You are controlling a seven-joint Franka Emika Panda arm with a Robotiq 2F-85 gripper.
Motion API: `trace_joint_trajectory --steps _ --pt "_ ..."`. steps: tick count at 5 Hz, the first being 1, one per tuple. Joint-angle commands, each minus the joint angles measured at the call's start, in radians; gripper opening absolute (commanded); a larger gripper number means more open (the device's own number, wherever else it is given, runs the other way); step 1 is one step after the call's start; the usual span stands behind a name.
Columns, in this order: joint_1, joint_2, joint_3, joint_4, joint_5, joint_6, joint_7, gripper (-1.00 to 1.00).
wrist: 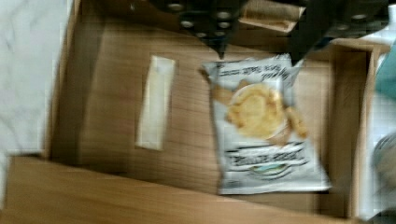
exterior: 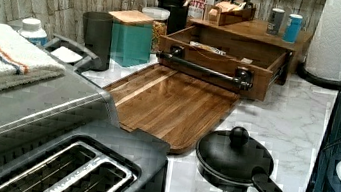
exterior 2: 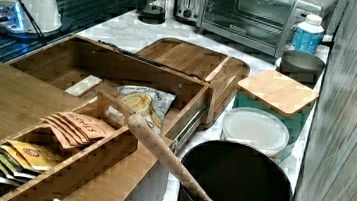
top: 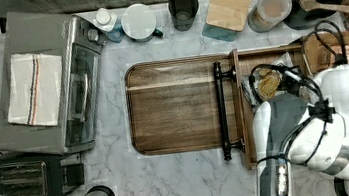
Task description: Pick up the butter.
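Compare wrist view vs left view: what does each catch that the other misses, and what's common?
Wrist view only: the full length of the pale cream butter stick lying flat on the drawer floor, apart from the silvery snack bag printed with crackers beside it.

Left view only: the dark wooden cutting board, whole teal canister with wooden lid, black French press, striped white towel and slotted black toaster.

Both: the open wooden drawer.

1. The white marble-patterned desk [top: 182,177] looks smooth and glossy.
2. The brown wooden tray [top: 173,105] shows grain with a slight sheen.
3. The silvery snack bag [wrist: 261,126] is shiny crinkled foil.
4. The pale cream butter stick [wrist: 156,108] has a matt, paper-like wrapper.
5. The steel toaster oven [top: 42,84] is brushed metal.
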Motion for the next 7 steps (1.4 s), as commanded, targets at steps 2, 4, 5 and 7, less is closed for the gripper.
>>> trace_joint_trajectory --steps 2,4,5,7 --pt "-0.051 0.053 -0.041 -0.057 -0.016 -0.058 0.05 1.0" --pt "-0.09 0.068 -0.079 -0.138 -0.058 0.079 -0.01 1.0" --pt "-0.089 0.096 -0.082 -0.156 -0.056 0.117 -0.032 1.0" --pt "-0.095 0.121 -0.044 -0.228 -0.025 0.264 0.022 1.0"
